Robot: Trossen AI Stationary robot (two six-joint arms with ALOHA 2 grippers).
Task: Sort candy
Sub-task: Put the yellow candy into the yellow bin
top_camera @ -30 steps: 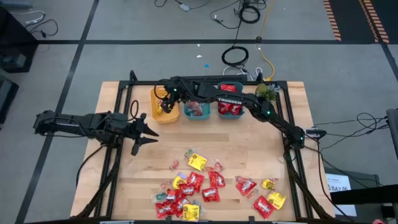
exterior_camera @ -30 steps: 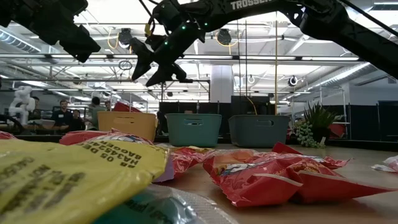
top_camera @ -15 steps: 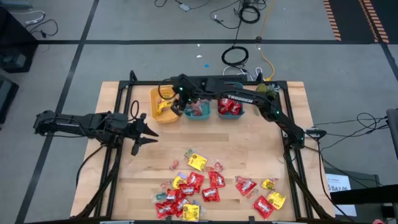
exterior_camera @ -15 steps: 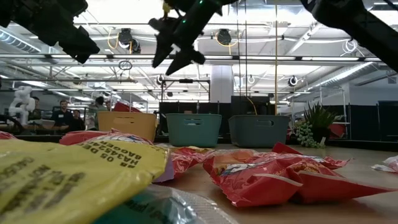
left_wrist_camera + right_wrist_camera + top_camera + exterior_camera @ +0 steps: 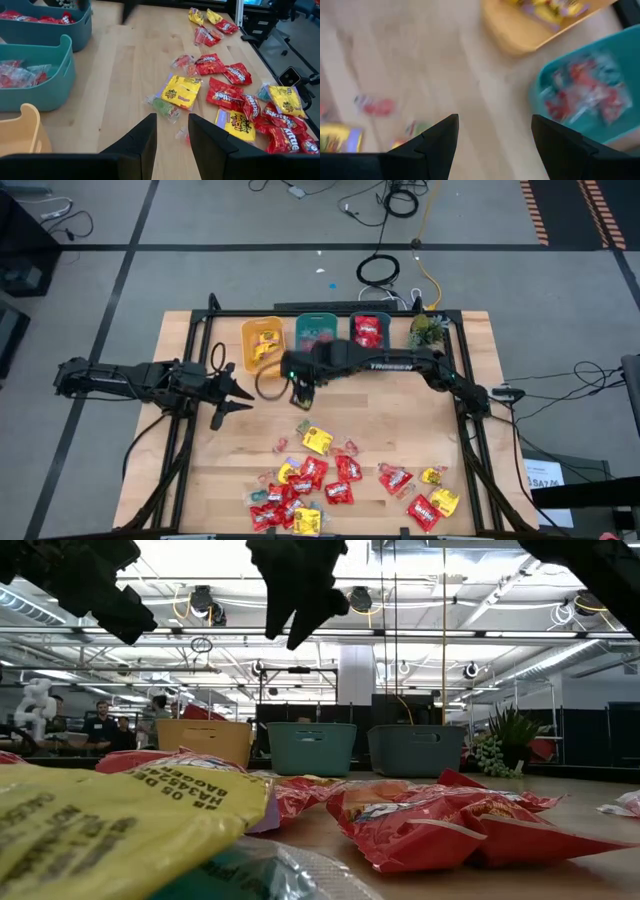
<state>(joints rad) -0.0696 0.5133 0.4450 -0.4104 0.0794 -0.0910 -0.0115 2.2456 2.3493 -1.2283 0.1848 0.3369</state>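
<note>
R gripper [image 5: 303,394] held over bench [image 5: 220,470] centre, jaws wide, empty; L gripper [image 5: 236,396] parked left, jaws part-open, empty; wrapped red/yellow candy [image 5: 330,475] scattered near edge.

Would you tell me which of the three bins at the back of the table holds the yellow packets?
The yellow bin, the leftmost of the row in the high view. The middle teal bin holds clear-wrapped pieces, and the right teal bin holds red packets.

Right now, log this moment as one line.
right gripper: open, empty, above table between bins and candy | left gripper: open, empty, waiting at table's left
</note>
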